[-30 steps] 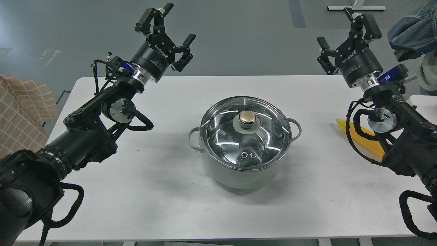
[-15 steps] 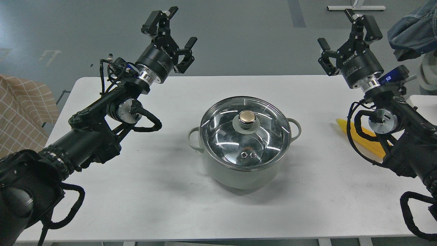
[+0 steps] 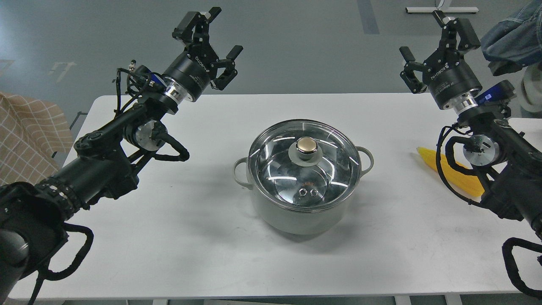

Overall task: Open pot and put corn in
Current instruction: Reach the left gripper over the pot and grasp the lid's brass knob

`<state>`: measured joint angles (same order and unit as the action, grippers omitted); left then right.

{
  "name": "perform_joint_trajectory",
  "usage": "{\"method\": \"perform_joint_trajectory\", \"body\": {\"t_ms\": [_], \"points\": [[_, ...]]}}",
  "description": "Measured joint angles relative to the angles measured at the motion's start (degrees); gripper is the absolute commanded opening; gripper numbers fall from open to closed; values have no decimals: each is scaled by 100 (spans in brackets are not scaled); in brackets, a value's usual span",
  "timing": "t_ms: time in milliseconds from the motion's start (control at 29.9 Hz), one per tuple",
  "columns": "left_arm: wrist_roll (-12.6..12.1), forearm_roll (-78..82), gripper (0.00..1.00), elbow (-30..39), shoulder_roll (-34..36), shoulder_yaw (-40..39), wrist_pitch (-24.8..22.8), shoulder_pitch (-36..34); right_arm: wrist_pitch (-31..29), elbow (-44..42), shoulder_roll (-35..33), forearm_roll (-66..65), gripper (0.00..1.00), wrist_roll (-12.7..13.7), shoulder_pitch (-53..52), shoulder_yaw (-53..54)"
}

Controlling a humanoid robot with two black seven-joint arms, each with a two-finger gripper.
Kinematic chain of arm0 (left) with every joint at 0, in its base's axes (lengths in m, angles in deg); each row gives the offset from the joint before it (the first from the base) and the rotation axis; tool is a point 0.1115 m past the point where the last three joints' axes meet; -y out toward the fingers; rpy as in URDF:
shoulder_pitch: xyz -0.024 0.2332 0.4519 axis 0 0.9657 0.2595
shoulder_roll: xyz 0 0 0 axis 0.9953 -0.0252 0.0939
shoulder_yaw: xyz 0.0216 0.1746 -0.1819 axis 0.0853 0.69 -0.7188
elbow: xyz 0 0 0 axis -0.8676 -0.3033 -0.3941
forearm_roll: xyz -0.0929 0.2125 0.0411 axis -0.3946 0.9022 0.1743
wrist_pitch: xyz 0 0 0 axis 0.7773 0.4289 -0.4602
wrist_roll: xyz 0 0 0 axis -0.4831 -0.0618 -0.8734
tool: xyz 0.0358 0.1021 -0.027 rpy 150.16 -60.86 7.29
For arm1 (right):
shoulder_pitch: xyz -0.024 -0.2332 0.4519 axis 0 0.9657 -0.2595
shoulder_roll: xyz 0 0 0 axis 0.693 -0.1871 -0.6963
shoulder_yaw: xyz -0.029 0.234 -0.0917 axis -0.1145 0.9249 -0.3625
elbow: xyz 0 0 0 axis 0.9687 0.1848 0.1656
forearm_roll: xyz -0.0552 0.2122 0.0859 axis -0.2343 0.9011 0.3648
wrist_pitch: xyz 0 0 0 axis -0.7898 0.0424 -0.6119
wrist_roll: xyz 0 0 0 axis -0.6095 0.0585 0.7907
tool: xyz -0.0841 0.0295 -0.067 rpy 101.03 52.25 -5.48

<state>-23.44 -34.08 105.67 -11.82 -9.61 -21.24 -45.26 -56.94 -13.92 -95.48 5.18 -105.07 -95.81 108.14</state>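
Note:
The pale grey-green pot [image 3: 296,218] stands in the middle of the white table [image 3: 190,237], with a loop handle on each side. Its glass lid [image 3: 279,169] with a gold knob [image 3: 306,145] sits closed on it. The yellow corn [image 3: 455,173] lies on the table at the right, partly hidden behind my right arm and its cables. My left gripper [image 3: 211,40] is open and empty, raised above the table's far left edge. My right gripper [image 3: 436,40] is open and empty, raised above the far right edge.
A checked cloth [image 3: 25,135] hangs left of the table. Denim fabric [image 3: 512,38] and a white object [image 3: 531,89] are at the far right. Grey floor lies behind the table.
My left arm has shifted slightly left, but its gripper has hardly moved. My right arm has moved a little to the right, uncovering more of the corn. Both grippers stay open. Pot and lid have not moved.

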Motion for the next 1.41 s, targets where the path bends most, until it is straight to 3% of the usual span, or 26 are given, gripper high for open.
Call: {"method": "perform_joint_trajectory", "body": {"t_ms": [167,502,636,904,1172,1407], "points": [[8,1008,98,490,360,4,11,-297,0,0,-236,0,100,0,13,-3],[13,4340,98,3017,957,-63,263,-703,22,207,-528,-9,100,0,188,-19],[14,6185,98,3525,818,-42,284,-706,46,252,-566,-9,100,0,252,-19],[29,9328,98,3222,231,328,881,-641,50,264,-556,-30,100,0,292,-19],[22,10439,96,2789,-92,1062,1252,-539,50,265,-505,-68,100,0,302,-32],[29,10761,94,2257,-206,1150,1587,-279,48,333,-516,-75,100,0,339,-34]]}}
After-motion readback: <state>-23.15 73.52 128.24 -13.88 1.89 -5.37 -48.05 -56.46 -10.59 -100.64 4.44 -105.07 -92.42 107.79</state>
